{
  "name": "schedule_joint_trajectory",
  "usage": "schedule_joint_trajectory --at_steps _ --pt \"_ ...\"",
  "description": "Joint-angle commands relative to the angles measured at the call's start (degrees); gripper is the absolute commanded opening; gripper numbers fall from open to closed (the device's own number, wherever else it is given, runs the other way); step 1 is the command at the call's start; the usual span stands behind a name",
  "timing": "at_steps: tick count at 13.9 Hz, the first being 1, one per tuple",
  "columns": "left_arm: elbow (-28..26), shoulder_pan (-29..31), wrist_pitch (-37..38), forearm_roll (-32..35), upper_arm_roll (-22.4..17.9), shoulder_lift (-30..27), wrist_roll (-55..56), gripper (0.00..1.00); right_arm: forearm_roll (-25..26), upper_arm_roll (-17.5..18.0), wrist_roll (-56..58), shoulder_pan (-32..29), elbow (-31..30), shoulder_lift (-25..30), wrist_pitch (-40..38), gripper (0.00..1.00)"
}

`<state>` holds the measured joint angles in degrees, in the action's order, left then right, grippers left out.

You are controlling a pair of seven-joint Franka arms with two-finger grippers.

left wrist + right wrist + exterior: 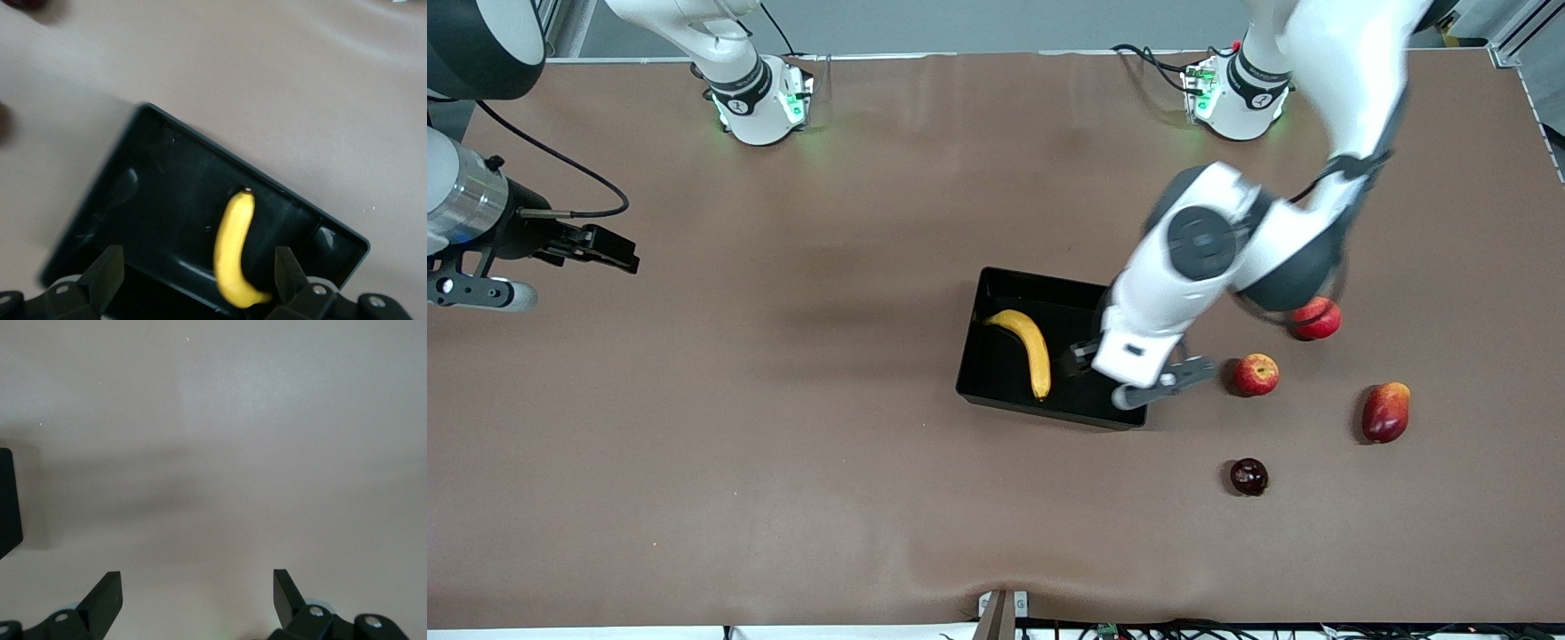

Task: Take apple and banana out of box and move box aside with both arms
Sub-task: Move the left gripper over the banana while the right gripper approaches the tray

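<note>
The left gripper (195,277) is seen with fingers spread wide and empty over the box (996,373), where the banana (1030,348) lies alone. The apple (1256,374) rests on the table (783,462) beside the box, toward the left arm's end. The right gripper (197,595), likewise spread and empty, waits over bare table at the right arm's end.

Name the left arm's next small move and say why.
Probably lower the open left gripper onto the banana and close on it. The apple already sits on the table beside the box, the banana alone lies in it, and the gripper hangs over the box. The right gripper waits, open, over bare table.
</note>
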<state>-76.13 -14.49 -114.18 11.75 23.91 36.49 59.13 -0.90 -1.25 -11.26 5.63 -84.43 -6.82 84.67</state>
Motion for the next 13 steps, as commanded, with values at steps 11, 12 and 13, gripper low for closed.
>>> schedule_joint_trajectory --at_steps 11,12,13 --pt "4.1 -17.1 -7.7 -0.3 -14.4 10.3 6.4 1.0 -0.3 -0.2 -5.5 2.6 2.2 -2.1 -0.6 1.0" --pt "3.9 -17.2 -7.7 -0.3 -14.4 10.4 6.4 1.0 -0.3 -0.2 -7.6 3.3 3.1 -2.9 -0.6 1.0" --pt "3.6 -17.9 -7.5 -0.1 -14.4 10.4 6.4 1.0 -0.3 -0.2 -9.1 3.9 4.0 -3.8 -0.6 1.0"
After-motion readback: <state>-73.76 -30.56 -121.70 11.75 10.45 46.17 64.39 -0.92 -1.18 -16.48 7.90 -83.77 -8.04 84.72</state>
